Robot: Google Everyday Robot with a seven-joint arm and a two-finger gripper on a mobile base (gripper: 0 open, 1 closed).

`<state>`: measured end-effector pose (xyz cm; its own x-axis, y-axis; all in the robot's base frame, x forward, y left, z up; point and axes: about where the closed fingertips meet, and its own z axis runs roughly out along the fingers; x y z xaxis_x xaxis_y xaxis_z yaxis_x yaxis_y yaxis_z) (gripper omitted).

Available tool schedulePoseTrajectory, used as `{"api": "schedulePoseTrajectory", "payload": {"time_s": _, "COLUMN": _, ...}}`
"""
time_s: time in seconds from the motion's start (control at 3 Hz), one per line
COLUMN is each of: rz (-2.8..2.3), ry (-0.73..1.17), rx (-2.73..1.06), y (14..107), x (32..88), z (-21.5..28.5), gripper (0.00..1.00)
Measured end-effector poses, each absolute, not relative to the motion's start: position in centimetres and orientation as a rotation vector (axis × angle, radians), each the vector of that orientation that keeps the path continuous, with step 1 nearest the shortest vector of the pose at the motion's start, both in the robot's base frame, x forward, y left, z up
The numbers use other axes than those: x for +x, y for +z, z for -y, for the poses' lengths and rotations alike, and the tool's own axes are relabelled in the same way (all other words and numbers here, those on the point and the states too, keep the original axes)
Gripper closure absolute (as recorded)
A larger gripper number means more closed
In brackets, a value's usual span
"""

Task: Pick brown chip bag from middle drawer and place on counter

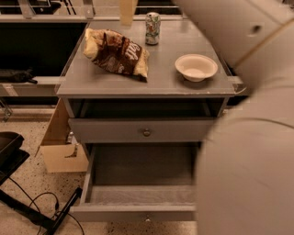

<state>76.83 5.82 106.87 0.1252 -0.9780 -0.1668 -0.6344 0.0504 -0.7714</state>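
The brown chip bag (117, 51) is found lying on the counter (161, 80), towards the far left. It's close to the soda can (152, 27) and well apart from the white bowl (196, 67) on the right. The middle drawer (138, 213) is seen pulled out on the near side. Only a bit of the gripper (127, 10) is caught at the far edge, clear of the bag, so released or clenched can't be told.

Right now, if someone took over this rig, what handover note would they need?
Gripper: at the view's top edge, above the counter's back, just beyond the brown chip bag and apparently clear of it.
Bag: lies on the counter's left half; soda can behind it, bowl to its right.
Middle drawer: pulled open, nothing visible inside.
Done: bag is out and on the counter.
Left: seemingly nothing.
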Motion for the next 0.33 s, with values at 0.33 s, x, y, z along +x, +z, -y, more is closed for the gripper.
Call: {"api": "schedulePoseTrajectory", "payload": {"time_s": 0.33, "rz": -1.513, "ry": -0.608, "rx": -1.413, "y": 114.58, "x": 70.62, "z": -2.16, "gripper": 0.0}}
